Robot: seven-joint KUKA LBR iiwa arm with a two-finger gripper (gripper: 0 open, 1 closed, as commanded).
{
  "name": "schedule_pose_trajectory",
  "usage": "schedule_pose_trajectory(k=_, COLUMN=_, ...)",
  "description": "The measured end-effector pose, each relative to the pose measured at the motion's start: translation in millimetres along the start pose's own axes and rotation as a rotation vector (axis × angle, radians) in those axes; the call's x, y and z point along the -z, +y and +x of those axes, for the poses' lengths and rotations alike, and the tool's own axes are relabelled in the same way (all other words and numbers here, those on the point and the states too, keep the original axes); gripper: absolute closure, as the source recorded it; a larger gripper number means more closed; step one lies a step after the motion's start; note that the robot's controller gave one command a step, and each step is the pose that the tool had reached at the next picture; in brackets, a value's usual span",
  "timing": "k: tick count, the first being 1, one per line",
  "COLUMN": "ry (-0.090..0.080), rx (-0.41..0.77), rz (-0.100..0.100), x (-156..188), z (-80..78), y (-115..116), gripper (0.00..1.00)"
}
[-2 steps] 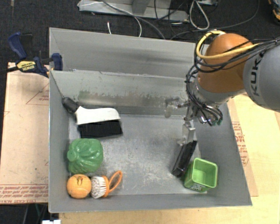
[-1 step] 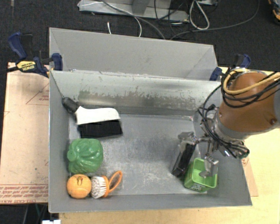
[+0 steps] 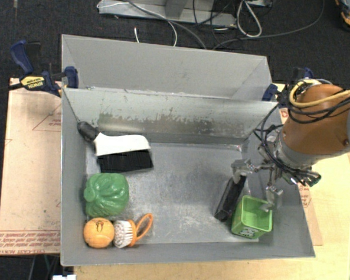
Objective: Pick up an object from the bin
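Note:
My gripper [image 3: 255, 186] hangs low over the right side of the bin with its two fingers spread apart. The left finger [image 3: 240, 173] stands at the top of a flat black bar [image 3: 227, 200] that lies slanted on the bin floor. The right finger [image 3: 271, 195] is at the upper right edge of a green square cup [image 3: 252, 217]. Nothing shows between the fingers.
On the bin's left side lie a white brush with black bristles [image 3: 122, 151], a crumpled green lump [image 3: 106, 194], an orange ball [image 3: 98, 232] and a small brush with an orange handle [image 3: 131, 229]. The arm's orange cover sits above the right rim.

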State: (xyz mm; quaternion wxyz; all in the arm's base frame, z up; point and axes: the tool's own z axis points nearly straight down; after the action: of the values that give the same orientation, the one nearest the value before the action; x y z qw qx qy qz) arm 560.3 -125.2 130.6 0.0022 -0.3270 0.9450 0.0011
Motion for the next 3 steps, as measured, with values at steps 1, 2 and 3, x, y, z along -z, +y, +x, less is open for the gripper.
schedule_pose_trajectory(k=1, ry=-0.008, rx=0.409, rz=-0.001, x=-41, z=0.9, y=9, gripper=0.00)
schedule_pose_trajectory(k=2, ry=-0.012, rx=0.400, rz=0.007, x=-52, z=-37.4, y=26, gripper=1.00)
schedule_pose_trajectory(k=3, ry=-0.012, rx=0.400, rz=0.007, x=-52, z=-37.5, y=26, gripper=1.00)
